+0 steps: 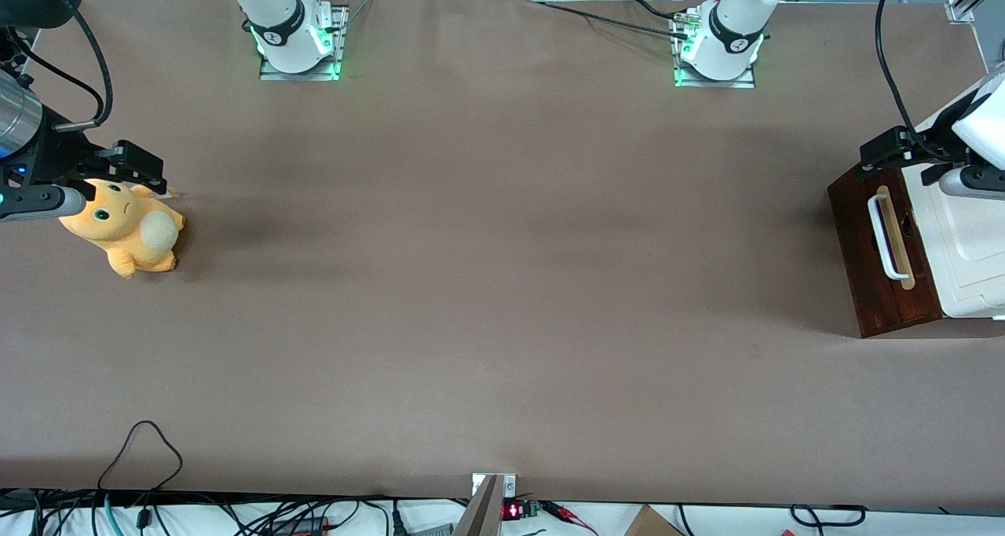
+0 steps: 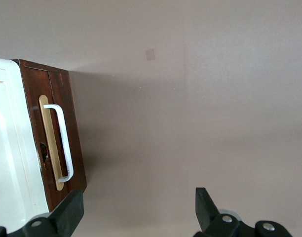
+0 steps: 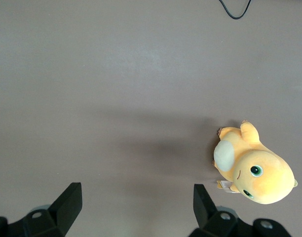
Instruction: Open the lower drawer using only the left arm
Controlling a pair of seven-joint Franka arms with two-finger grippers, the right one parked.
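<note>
The left arm's gripper (image 2: 138,215), fingers spread wide, hovers above the closed lower drawer's (image 1: 871,257) top edge, open brown table (image 1: 502,285) fronting its white loop handle (image 1: 883,238).

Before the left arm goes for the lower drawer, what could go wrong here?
1. The gripper hangs open above the cabinet's edge, apart from the white loop handle; coming down slightly off, its fingers could hit the lower drawer front.
2. The handle is thin, so the fingers may slip off.
3. The cabinet looks unfixed and might slide when pulled.
</note>
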